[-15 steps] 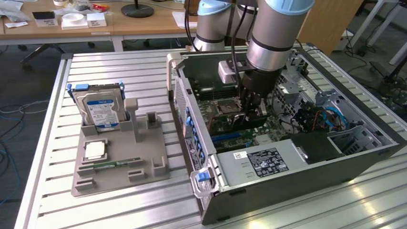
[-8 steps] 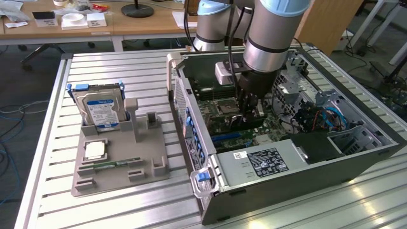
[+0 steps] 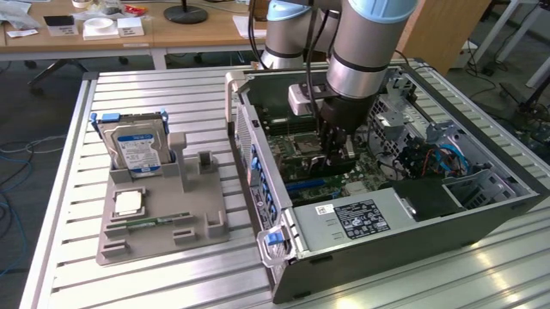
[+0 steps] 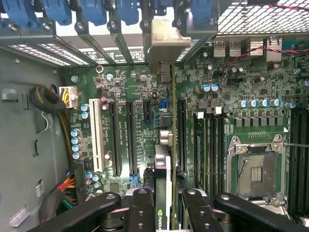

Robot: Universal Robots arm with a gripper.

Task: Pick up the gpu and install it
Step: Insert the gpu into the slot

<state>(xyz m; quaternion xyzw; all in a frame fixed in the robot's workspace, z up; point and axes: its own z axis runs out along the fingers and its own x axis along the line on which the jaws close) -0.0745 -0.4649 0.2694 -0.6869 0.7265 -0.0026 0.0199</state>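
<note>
Inside the open computer case [image 3: 404, 235], your tool [image 4: 169, 212] is clamped on the graphics card [image 4: 163, 164]. The card hangs edge-on over the main board [image 4: 125, 96], with its metal bracket [image 4: 166, 43] at the rear openings. If its edge sits beside the long blue slot [image 4: 181, 135] rather than in it, pressing down could bend the board or jam the bracket.

Gripper [image 3: 338, 152] clamps gpu [image 3: 331, 168] over motherboard [image 3: 297, 168] inside case [image 3: 387, 228]; hard drive [image 3: 136, 149] upright nearby.
</note>
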